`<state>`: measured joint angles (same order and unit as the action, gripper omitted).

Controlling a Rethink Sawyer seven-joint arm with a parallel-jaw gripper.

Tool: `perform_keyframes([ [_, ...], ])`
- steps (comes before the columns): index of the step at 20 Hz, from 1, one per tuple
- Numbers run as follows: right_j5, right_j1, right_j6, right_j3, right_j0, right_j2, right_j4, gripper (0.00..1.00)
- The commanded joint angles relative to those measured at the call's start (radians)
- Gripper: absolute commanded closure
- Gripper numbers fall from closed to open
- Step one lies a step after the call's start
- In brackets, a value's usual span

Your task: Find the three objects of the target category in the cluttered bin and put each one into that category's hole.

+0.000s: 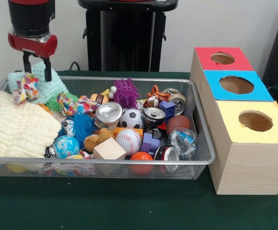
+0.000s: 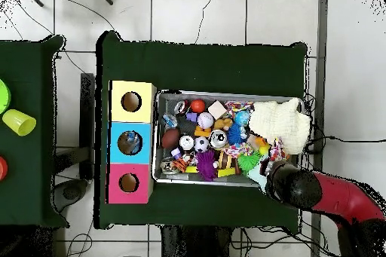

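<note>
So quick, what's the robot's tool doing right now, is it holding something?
Tool: open and empty, hanging above the knotted rope toy at the corner of the bin.

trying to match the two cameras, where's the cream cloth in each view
Front view: the cream cloth fills the bin's left end, below the claw.
Overhead view: it lies at the bin's right end, toward the top.
Shared landmark: the yellow-topped box sits outside the bin's opposite end in both.
</note>
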<state>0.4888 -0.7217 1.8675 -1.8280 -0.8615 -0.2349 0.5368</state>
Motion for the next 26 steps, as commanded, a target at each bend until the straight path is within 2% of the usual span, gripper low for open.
perform_keyframes([
  [1,-0.047,0.010,-0.103,-0.015,0.025,-0.101,0.077,0.00],
  [4,-0.045,0.025,-0.098,-0.012,0.027,-0.106,0.074,0.00],
  [7,-0.047,0.054,-0.106,-0.027,0.005,-0.146,0.048,0.00],
  [16,-0.067,0.015,0.005,-0.109,0.064,-0.172,-0.003,0.00],
  [26,-0.157,0.022,0.190,-0.131,0.244,-0.105,-0.081,0.00],
])
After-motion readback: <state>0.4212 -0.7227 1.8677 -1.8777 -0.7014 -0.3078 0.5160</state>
